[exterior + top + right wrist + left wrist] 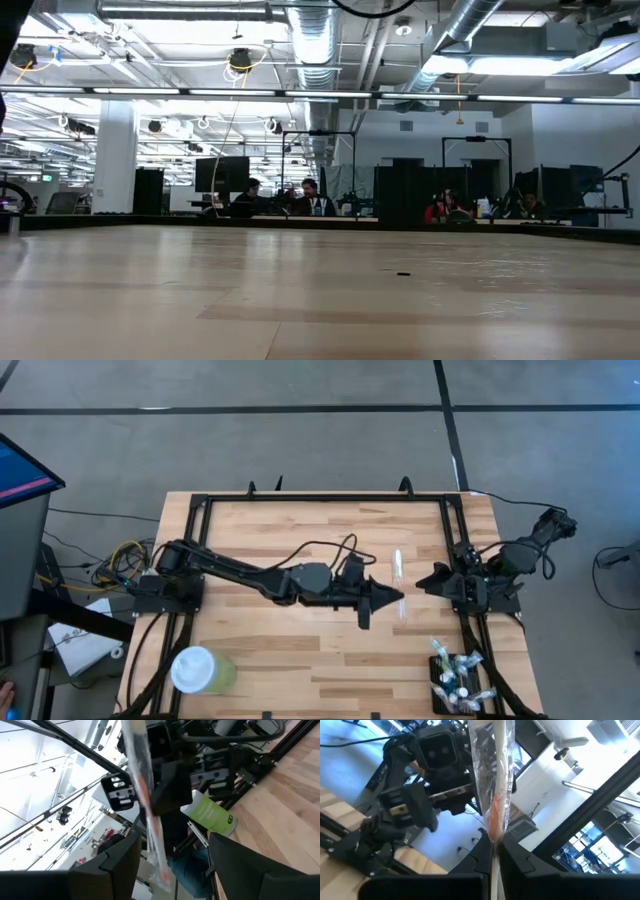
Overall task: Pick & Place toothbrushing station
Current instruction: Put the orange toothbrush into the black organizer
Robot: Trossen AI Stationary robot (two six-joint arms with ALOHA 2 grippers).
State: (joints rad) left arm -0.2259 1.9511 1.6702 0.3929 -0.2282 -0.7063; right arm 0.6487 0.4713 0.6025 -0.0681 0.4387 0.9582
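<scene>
One toothbrushing station (447,685), black w/ several wrapped brushes in it, is sitting at the table's (300,520) corner beside the right arm's base, so nearer that arm. The right gripper (432,578) is pointing away from it, jaws part open, holding nothing. At mid-table the left gripper (393,598) is pinching a clear-wrapped toothbrush (397,565), long axis crosswise to the facing right jaws.

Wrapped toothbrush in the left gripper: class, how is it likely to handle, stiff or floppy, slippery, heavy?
Probably stiff: the wrapped toothbrush juts straight from the left gripper, held partway along. Its glossy, crinkled clear wrapper could be slippery. Slim, so likely light.
</scene>
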